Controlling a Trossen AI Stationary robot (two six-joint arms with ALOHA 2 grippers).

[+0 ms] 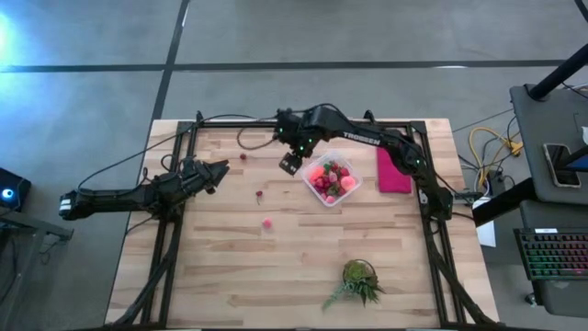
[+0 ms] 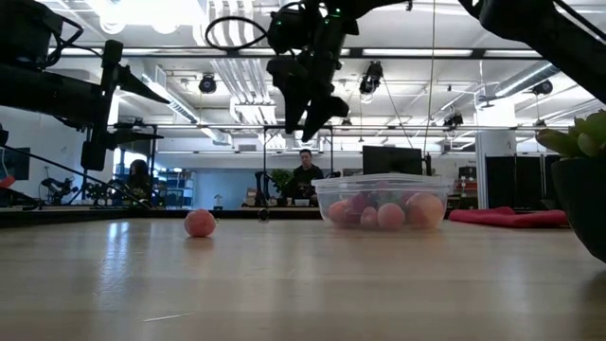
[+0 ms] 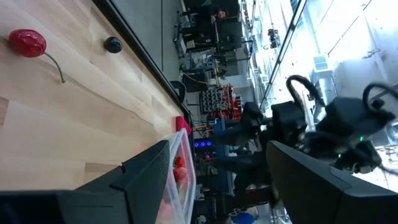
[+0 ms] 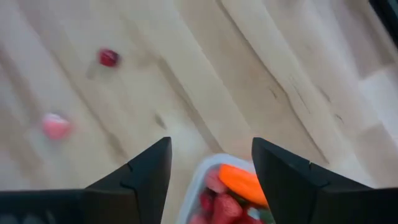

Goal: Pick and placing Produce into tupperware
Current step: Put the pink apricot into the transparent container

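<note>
The clear tupperware (image 1: 310,169) stands right of the table's middle and holds several red and pink produce pieces (image 1: 331,180) and an orange carrot piece (image 4: 241,181). My right gripper (image 4: 211,149) hangs open above the tupperware's left rim (image 4: 200,169), fingers pointing down, with nothing between them. Three loose pieces lie on the wood to its left: a red one (image 1: 243,156), a dark red one (image 1: 260,194) and a pink ball (image 1: 266,222). My left gripper (image 1: 220,170) waits open and level at the table's left.
A flat magenta cloth (image 1: 393,171) lies right of the tupperware. A green spiky plant (image 1: 358,280) stands near the front edge. Black frame rails (image 1: 175,230) run along the table's left and right sides. Bare wood spreads across the near middle.
</note>
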